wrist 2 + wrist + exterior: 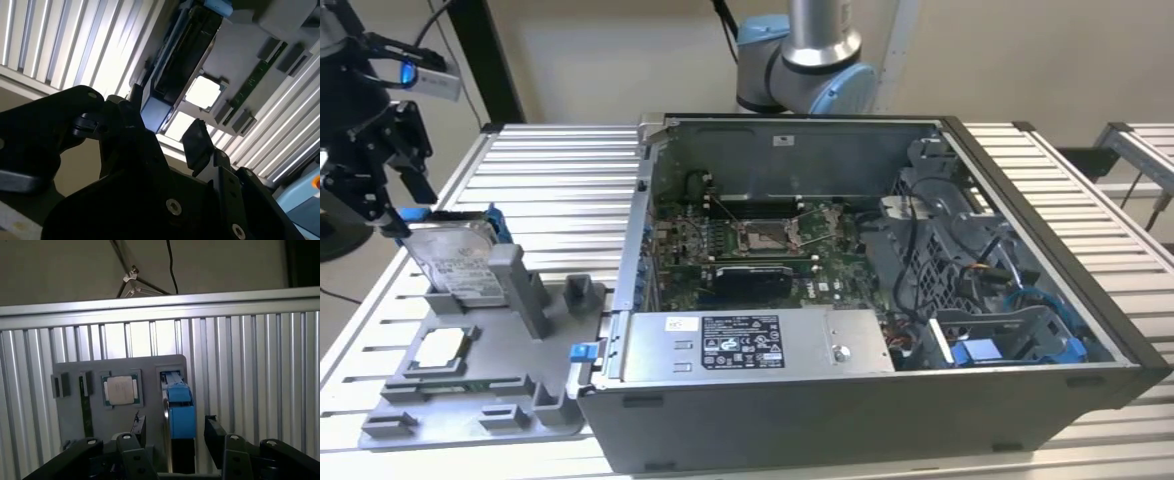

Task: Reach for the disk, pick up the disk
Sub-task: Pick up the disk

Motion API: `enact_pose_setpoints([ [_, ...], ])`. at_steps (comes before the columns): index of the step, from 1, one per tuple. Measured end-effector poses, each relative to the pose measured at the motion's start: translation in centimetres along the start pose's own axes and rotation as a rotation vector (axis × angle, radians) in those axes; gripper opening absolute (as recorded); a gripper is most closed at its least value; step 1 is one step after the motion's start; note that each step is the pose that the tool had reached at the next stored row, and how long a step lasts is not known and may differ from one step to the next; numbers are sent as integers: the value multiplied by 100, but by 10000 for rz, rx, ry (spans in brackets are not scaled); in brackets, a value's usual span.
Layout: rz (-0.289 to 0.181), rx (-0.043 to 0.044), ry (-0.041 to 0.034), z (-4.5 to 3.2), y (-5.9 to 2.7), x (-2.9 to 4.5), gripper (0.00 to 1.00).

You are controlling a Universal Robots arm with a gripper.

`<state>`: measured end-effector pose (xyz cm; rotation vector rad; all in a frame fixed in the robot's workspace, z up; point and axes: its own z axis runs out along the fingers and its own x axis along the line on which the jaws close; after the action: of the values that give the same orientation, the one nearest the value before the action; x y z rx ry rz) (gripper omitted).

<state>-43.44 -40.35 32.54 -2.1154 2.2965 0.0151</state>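
Tool is spread wide open, the disk sits right between its fingers, not clamped yet.

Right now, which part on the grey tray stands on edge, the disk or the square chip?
The disk, upright and blue-framed, by the open gripper; the square chip lies flat.

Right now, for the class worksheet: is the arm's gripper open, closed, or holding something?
Gripper: open, straddling the blue-framed end of the disk with a gap on each side; not holding it.
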Motion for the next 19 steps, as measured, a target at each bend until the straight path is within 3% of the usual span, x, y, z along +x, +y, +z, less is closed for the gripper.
enact_pose_setpoints([
  [4,-1,66,-5,65,3,-26,100],
  [10,-1,72,-6,176,10,-99,100],
  [19,-1,62,-4,339,16,-100,100],
])
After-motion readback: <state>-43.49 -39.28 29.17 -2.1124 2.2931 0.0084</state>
